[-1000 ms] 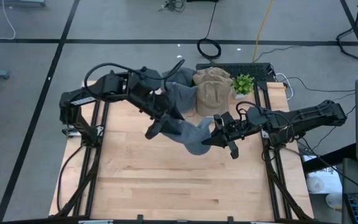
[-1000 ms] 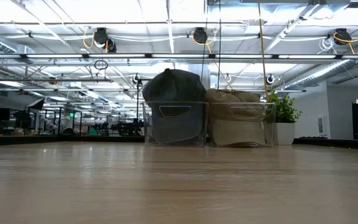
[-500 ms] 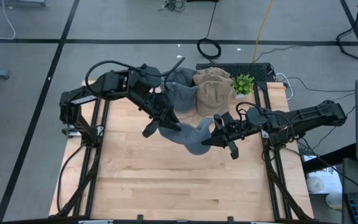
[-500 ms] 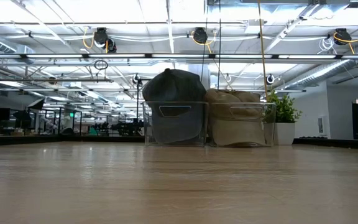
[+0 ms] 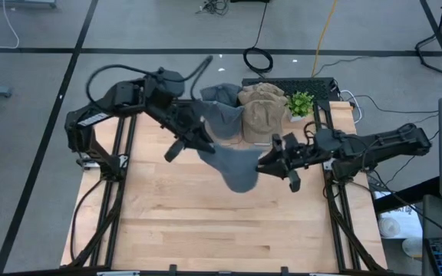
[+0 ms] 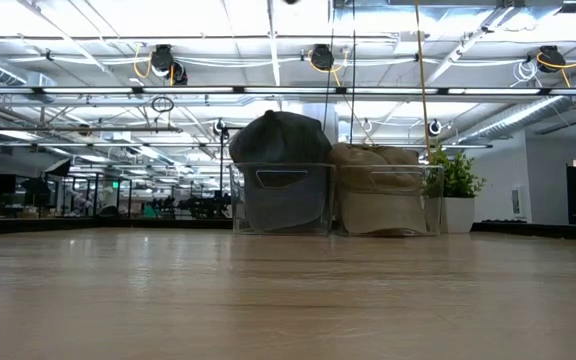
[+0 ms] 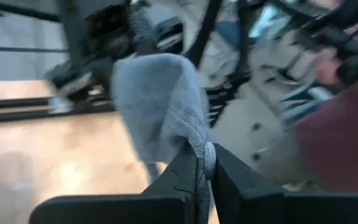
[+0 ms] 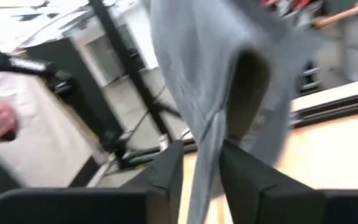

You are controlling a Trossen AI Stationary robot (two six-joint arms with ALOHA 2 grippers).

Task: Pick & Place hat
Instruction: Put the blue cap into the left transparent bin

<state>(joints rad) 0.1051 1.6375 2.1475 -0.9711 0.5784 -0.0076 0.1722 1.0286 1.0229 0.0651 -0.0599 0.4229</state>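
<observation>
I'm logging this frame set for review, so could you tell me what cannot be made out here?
- Low view: the gray hat and both grippers sit above the picture's top edge, so none shows.
- High view: the left gripper's fingertips cover the bit of hat they pinch.
- Left wrist view: motion blur smears everything behind the hat.
- Right wrist view: blur and hat fabric hide the table past the right gripper.

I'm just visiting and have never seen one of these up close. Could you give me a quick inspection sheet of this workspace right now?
Surface: wooden table, bare at the front.
Job's things: grey hat held above the table between both arms; grey hats and tan hats stacked in clear bins at the far edge.
Clutter: small potted plant beside the bins.
Grippers: left tool shut on the hat's edge; right tool opening on its other side.
Cables: coiled black cable and yellow cord on the floor.
Surroundings: grey floor, ceiling lights.
</observation>
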